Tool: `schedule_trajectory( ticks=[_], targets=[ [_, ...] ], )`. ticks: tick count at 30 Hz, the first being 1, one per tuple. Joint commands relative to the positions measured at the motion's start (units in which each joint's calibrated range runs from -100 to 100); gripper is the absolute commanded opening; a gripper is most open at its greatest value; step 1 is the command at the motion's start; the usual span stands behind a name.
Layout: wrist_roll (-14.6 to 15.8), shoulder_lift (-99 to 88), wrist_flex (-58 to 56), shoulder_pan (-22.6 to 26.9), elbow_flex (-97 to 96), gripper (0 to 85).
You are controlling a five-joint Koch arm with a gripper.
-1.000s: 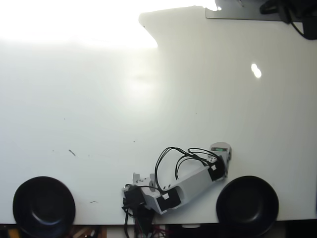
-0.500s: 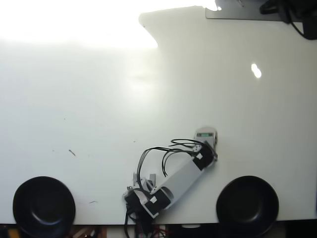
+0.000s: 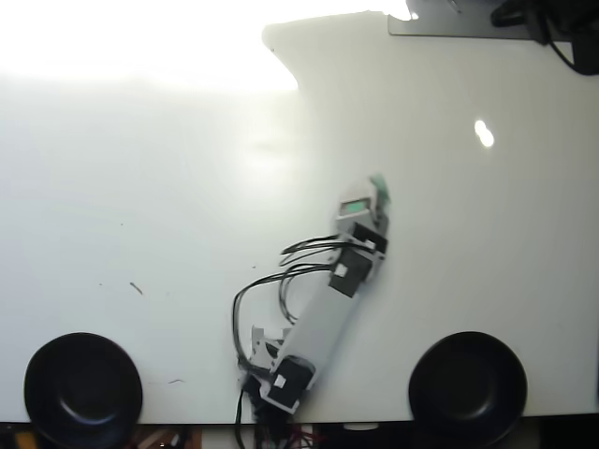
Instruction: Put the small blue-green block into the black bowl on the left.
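Observation:
In the overhead view the arm reaches from the table's near edge up and to the right. Its gripper (image 3: 372,194) is seen from above, with the jaws hidden under the wrist body. A small blue-green block (image 3: 380,185) peeks out at the gripper's tip, mostly covered by it. I cannot tell whether the jaws are around it or shut on it. The black bowl on the left (image 3: 82,388) sits at the bottom left of the view, far from the gripper, and looks empty.
A second black bowl (image 3: 468,385) sits at the bottom right. The white table (image 3: 168,206) has strong glare across its top left. Black cables (image 3: 271,281) loop off the arm's left side. Dark gear sits at the top right corner (image 3: 552,23).

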Motion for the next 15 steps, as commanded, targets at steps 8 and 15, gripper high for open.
schedule_trajectory(
  ticks=[8,15],
  targets=[
    [0.1,-11.4,-0.4,12.6,5.4,3.5],
    [-0.1,-14.5,-1.3,20.8,6.6,3.5]
  ],
)
